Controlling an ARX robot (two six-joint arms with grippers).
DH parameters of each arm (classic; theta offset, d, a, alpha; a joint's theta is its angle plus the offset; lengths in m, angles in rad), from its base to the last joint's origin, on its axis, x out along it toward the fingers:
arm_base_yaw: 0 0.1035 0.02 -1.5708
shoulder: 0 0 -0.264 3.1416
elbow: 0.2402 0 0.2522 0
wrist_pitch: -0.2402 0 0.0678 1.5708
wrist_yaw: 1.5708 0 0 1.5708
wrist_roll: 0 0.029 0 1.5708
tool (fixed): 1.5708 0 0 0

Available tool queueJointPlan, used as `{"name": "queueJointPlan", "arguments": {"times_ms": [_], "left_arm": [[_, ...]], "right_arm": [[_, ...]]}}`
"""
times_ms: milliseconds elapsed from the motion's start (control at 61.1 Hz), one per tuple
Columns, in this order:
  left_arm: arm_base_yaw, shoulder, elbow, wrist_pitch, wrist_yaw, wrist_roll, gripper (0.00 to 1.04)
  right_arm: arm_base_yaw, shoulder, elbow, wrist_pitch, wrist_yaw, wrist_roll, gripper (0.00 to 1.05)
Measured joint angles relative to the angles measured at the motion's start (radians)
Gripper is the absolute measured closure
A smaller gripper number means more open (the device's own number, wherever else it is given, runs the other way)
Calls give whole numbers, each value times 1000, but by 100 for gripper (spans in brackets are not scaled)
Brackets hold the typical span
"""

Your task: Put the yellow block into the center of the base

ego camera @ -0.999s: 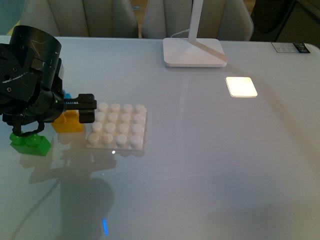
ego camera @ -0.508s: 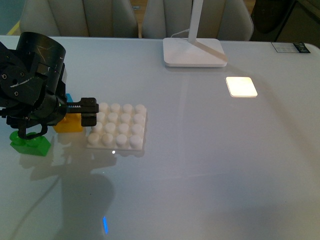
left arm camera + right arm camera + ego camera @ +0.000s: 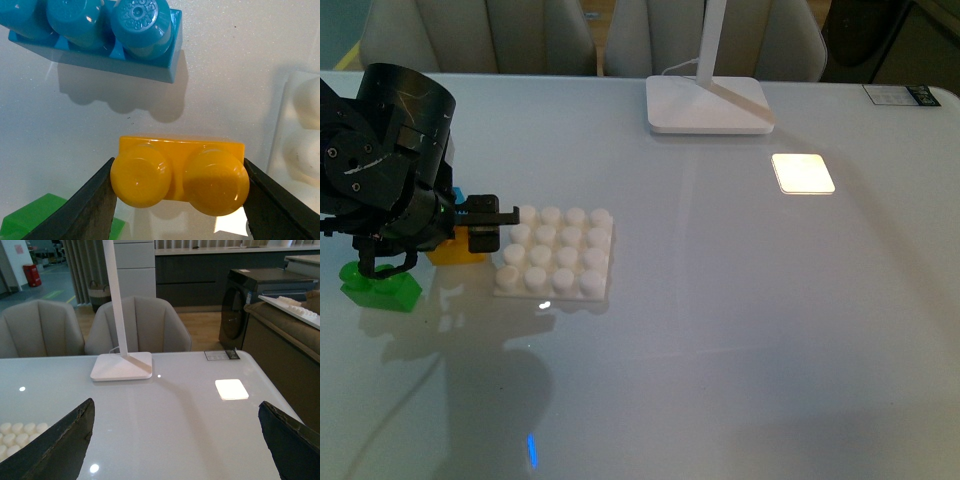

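Clamping the yellow block (image 3: 180, 150) end to end, your left tool (image 3: 178, 187) holds it on the desk (image 3: 740, 320); the base (image 3: 556, 255) lies just beside, to its right.

Front view: left arm (image 3: 390, 170) covers most of the yellow block (image 3: 448, 252) and nearly all the blue brick (image 3: 457, 193) — only slivers show. Lamp (image 3: 708, 104) stem cut at top edge. Left wrist view: base (image 3: 300, 145) and green brick (image 3: 30, 220) cropped by frame edges.
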Motion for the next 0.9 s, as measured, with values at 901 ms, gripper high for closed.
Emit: {"name": "queueJointPlan", "arguments": {"times_ms": [901], "left_arm": [[-233, -204, -185, 37, -19, -122, 43]], "right_arm": [[0, 0, 0, 0, 0, 0, 9]]}}
